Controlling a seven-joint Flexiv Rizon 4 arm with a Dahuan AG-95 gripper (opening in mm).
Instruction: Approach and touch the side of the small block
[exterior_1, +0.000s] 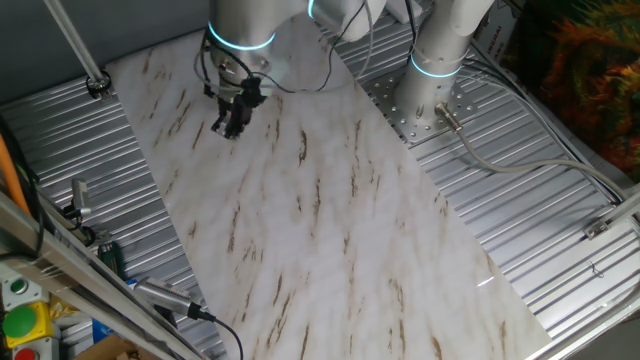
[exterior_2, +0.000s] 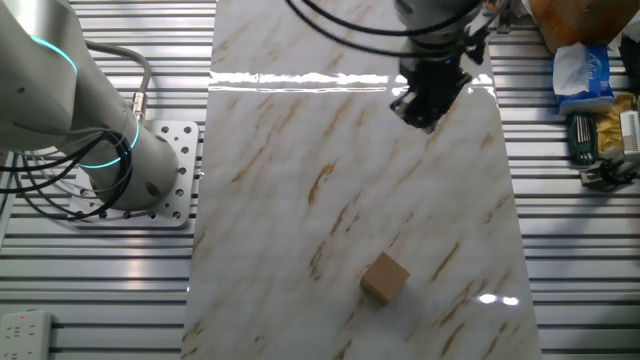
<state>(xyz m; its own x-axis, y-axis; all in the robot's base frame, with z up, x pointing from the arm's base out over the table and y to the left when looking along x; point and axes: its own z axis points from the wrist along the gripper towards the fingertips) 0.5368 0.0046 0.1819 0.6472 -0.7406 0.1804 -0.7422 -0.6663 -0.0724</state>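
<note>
The small block (exterior_2: 385, 278) is a plain light tan cube. It sits on the marble-patterned board (exterior_2: 300, 200) near that view's lower edge. My gripper (exterior_2: 426, 118) hangs over the far part of the board, well away from the block and not touching it. Its black fingers point down, look pressed together, and hold nothing. In one fixed view my gripper (exterior_1: 232, 126) is near the top left of the board (exterior_1: 330, 220). The block does not show in that view.
The robot's base (exterior_2: 120, 170) stands on a perforated plate left of the board, with cables looping around it. A tissue box (exterior_2: 583, 70) and tools (exterior_2: 600, 140) lie at the right. Ribbed metal table (exterior_1: 540, 230) surrounds the board. Control buttons (exterior_1: 20, 320) sit at the lower left corner.
</note>
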